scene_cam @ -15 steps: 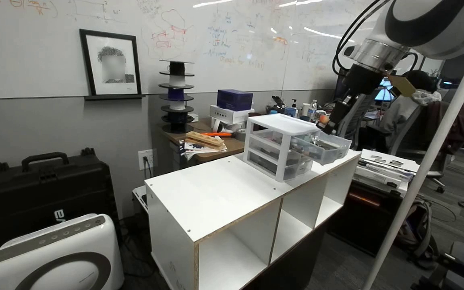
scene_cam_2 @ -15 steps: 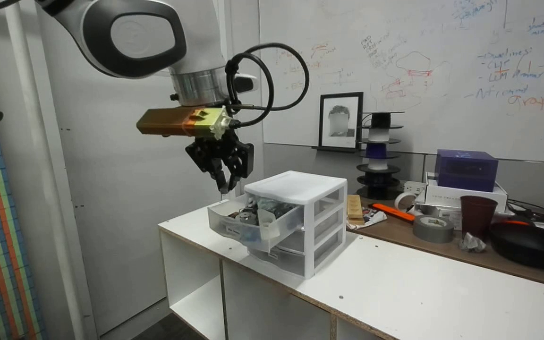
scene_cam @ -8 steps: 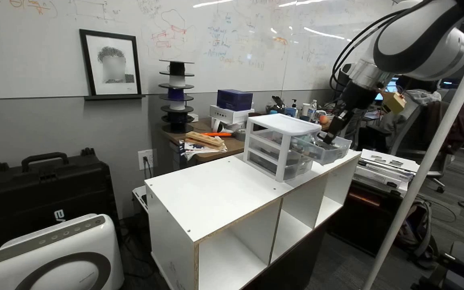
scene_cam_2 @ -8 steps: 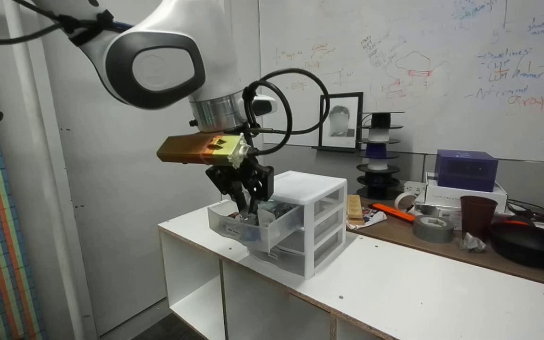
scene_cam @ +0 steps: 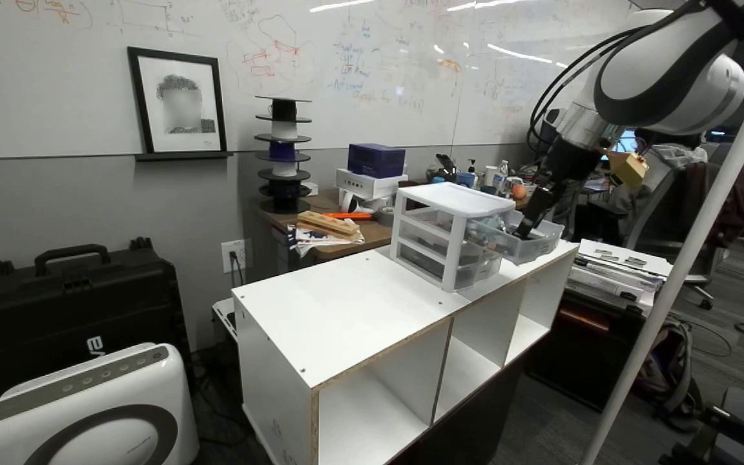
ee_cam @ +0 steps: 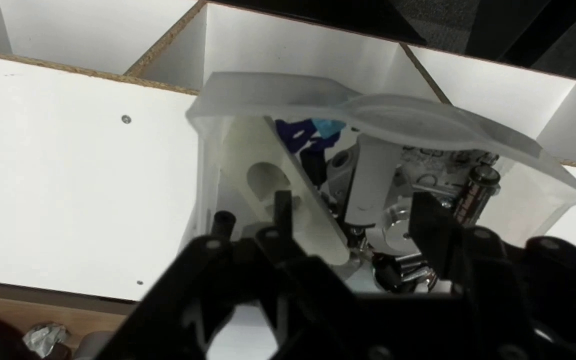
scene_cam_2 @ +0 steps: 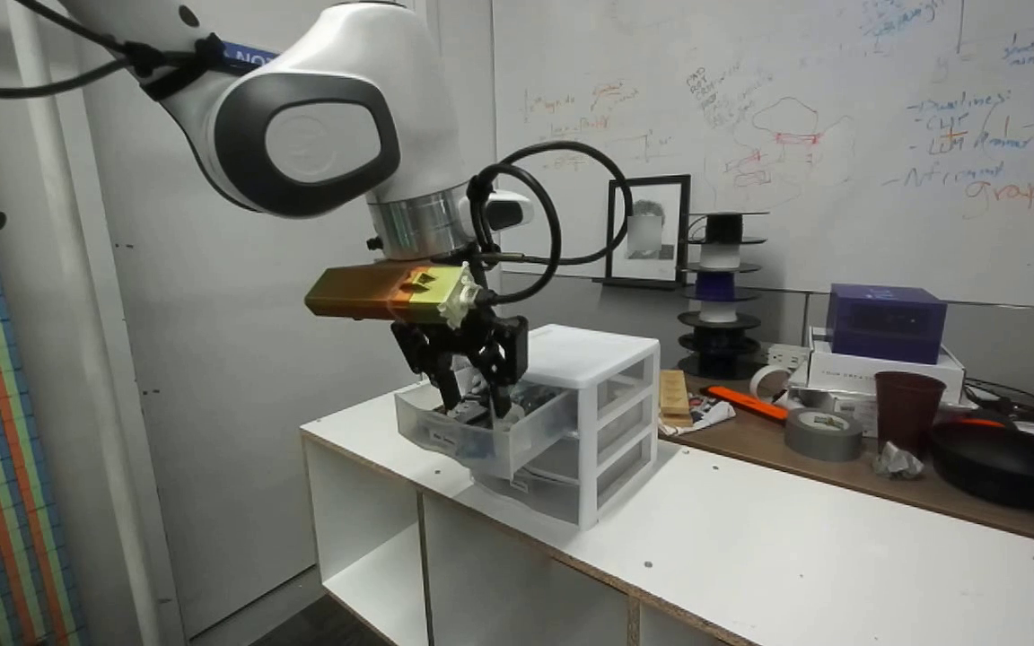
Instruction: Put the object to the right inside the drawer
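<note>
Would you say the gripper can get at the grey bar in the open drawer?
Probably yes: the gripper is open and, in the wrist view, the grey bar shows largely uncovered between its fingers.

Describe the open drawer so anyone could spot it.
On the white shelf cabinet stands a small white-framed drawer unit. The open drawer is its topmost, translucent and loaded with mixed items. Unlike the lower drawers, it juts far out.

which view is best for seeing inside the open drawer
The wrist view: it looks down into the drawer, though the gripper hides part. Both exterior views see it more from the side, the inside partly hidden.
</note>
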### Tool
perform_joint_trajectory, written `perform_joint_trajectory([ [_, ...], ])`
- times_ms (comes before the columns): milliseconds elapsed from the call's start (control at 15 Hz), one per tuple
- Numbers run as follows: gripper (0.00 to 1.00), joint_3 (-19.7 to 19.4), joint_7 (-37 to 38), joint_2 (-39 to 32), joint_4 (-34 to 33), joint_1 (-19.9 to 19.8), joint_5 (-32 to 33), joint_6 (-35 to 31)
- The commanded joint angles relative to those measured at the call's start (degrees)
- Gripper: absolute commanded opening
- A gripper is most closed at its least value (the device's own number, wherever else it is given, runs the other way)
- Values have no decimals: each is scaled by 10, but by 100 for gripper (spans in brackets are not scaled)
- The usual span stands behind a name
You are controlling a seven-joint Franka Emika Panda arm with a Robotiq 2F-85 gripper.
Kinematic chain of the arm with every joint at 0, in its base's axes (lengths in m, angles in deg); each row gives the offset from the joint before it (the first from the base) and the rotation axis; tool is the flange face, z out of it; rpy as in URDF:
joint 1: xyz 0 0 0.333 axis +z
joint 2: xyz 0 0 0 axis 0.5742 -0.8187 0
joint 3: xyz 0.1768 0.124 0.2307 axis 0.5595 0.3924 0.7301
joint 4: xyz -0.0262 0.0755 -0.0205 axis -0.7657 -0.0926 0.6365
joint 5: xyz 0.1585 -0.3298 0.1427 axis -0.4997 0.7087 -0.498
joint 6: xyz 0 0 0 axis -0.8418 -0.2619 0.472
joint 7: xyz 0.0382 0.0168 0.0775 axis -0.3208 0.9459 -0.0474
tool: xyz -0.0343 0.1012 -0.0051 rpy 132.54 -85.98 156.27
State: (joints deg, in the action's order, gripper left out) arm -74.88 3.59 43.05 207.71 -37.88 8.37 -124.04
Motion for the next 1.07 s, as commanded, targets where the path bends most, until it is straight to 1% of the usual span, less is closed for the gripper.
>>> perform_joint_trajectory([
  [0, 95, 13, 2, 25, -15, 0, -26, -5],
  [67, 99, 16, 2, 36, -19, 3, -34, -5],
  [200, 100, 19, 10, 56, -31, 8, -38, 16],
  [267, 100, 21, 21, 69, -35, 10, -26, 36],
  [333, 100, 22, 44, 80, -42, 8, -1, 74],
  [533, 100, 27, 90, 104, -60, 10, 19, 167],
  [600, 100, 26, 94, 113, -60, 11, 19, 191],
  [867, 100, 30, 135, 154, -34, 9, 37, 271],
  [1000, 100, 30, 151, 171, -10, 9, 38, 295],
])
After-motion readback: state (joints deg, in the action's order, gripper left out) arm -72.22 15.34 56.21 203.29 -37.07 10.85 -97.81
